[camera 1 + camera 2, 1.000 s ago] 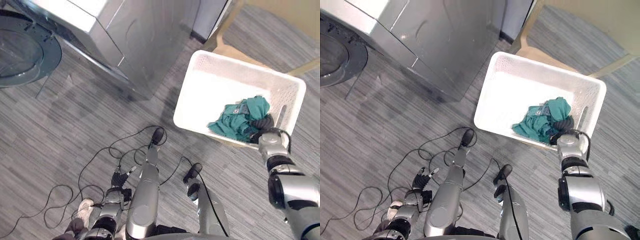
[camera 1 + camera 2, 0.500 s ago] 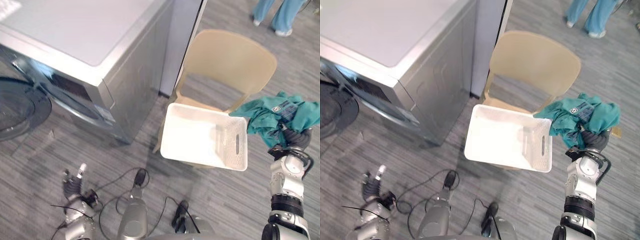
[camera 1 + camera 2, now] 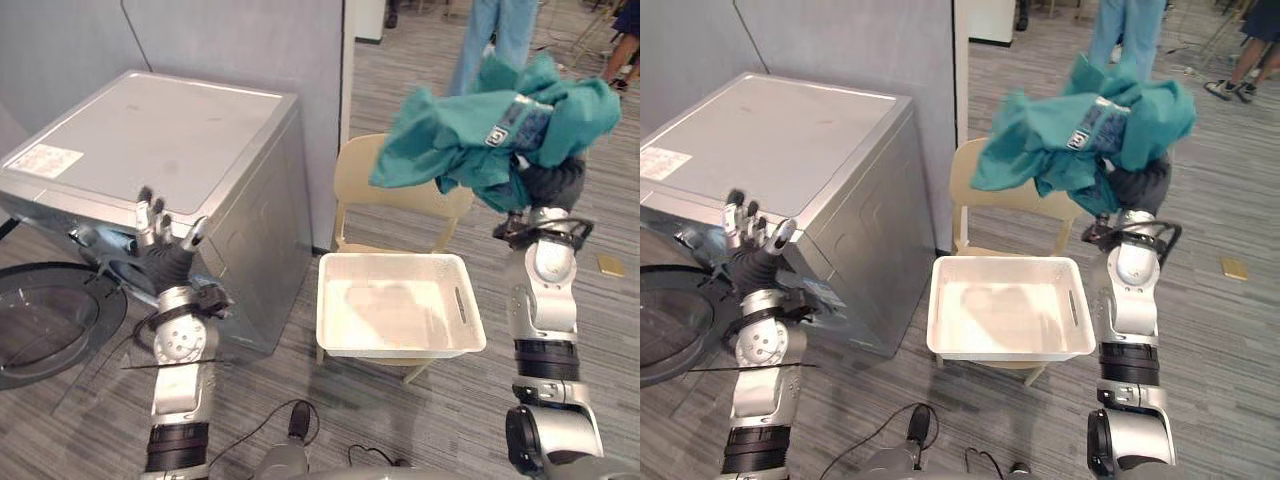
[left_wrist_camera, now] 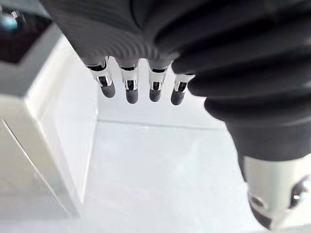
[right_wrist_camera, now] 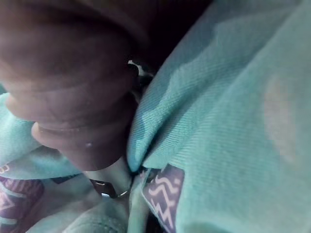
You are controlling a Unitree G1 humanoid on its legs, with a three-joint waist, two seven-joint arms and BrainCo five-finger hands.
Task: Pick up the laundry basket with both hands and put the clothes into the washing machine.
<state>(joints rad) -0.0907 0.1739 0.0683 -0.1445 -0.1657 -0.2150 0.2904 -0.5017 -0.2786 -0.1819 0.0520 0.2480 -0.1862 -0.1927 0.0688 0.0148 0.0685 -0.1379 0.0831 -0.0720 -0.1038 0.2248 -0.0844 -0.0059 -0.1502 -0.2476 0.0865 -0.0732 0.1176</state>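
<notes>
Washing machine (image 3: 170,140): silver-grey, on the robot's left, its round door (image 3: 50,320) swung open low at the front.
Chair (image 3: 400,205): beige, just beside the machine's right flank.
Laundry basket (image 3: 400,352): white, resting on the chair seat, apart from both hands.
Bystanders: a person's legs (image 3: 490,40) on the floor beyond the chair.
Floor: grey striped, with a small flat yellow thing (image 3: 610,263) lying to the right.
Teal garment (image 3: 470,140): bunched and held high in the air, well above the basket and across the chair back.
Right robot hand (image 3: 550,180): forearm upright, fingers clamped in the teal cloth (image 5: 218,121).
Left robot hand (image 3: 160,250): upright before the machine's front corner, fingers (image 4: 131,90) straight and spread, holding nothing.
In the way: the left arm stands between the garment and the open door.
</notes>
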